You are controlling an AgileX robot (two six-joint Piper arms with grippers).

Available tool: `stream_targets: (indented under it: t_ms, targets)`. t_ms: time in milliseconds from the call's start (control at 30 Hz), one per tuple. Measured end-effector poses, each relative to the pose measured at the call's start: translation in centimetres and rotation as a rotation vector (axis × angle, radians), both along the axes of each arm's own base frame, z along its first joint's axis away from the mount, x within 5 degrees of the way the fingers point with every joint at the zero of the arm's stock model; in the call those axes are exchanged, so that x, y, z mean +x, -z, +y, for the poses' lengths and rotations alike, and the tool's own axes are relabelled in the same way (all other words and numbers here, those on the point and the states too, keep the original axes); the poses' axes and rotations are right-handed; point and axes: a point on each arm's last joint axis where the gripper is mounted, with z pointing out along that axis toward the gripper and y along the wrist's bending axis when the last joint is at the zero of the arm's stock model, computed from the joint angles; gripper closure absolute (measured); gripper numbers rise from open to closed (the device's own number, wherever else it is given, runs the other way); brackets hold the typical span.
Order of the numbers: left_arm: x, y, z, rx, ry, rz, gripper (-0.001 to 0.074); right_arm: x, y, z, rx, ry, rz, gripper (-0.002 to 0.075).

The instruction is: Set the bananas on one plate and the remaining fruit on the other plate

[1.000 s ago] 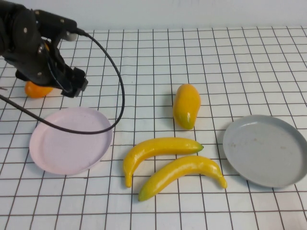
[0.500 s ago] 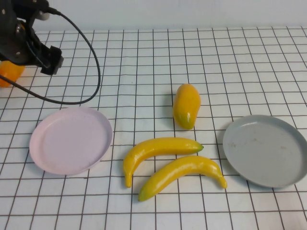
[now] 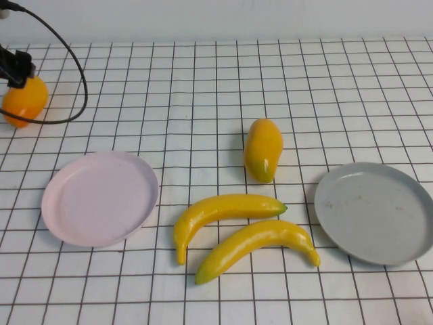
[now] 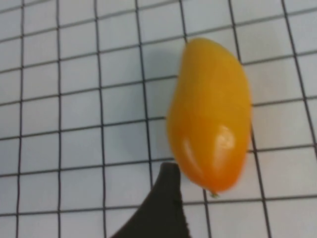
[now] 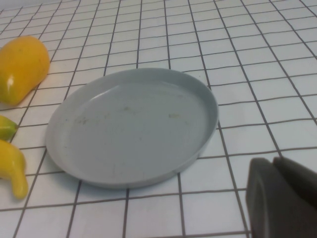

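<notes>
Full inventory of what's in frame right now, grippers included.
bananas: two, yellow with greenish tips, side by side on the table between the plates, nearer the front edge
yellow mango: one, yellow with greenish end, on the table behind the bananas
orange mango: one, orange-yellow, far left of the table, behind the pink plate
pink plate: one, pale pink, left side, nothing on it
grey plate: one, pale grey, scuffed, right side, nothing on it
table: one, white with black grid
cable: one, black, looping at far left
left gripper: open, above the orange mango
right gripper: shut, beside the grey plate
</notes>
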Motion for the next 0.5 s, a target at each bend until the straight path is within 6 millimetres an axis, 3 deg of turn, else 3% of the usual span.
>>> stream_targets:
  t_ms: [133,400,500]
  targets:
    - [1.5,1.1,1.0,0.001,-0.013,-0.026,0.0066,0.0,0.0,0.0,0.0,0.0,0.0,0.0741]
    - [4.2,6.8,0.3,-0.074,0.046,0.094,0.0066,0.0,0.0,0.0,0.0,0.0,0.0,0.0741]
    - [4.8,7.8,-0.1,-0.123,0.059,0.102,0.0066,0.0,0.0,0.0,0.0,0.0,0.0,0.0741]
